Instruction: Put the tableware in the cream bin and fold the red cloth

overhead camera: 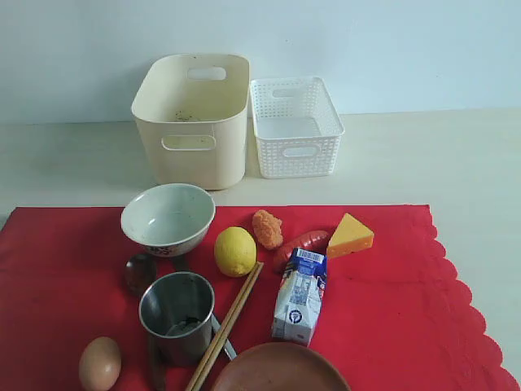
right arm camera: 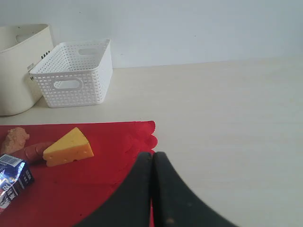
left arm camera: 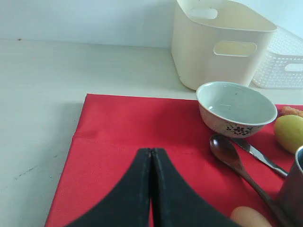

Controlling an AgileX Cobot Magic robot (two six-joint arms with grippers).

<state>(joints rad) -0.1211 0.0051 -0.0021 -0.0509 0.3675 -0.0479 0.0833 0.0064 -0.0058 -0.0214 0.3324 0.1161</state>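
The left pincer [left arm camera: 151, 153] and right pincer [right arm camera: 152, 156] are both clenched, empty. The white bowl [overhead camera: 168, 218] sits on the red cloth [overhead camera: 391, 309] near the cream bin [overhead camera: 192, 159]; it looks hard, slick and chippable, so the rim's likely the grab spot.

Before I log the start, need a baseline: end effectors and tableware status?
Left end effector, right end effector shut, empty. White bowl, steel cup on red cloth, outside cream bin. Lemon also on cloth.
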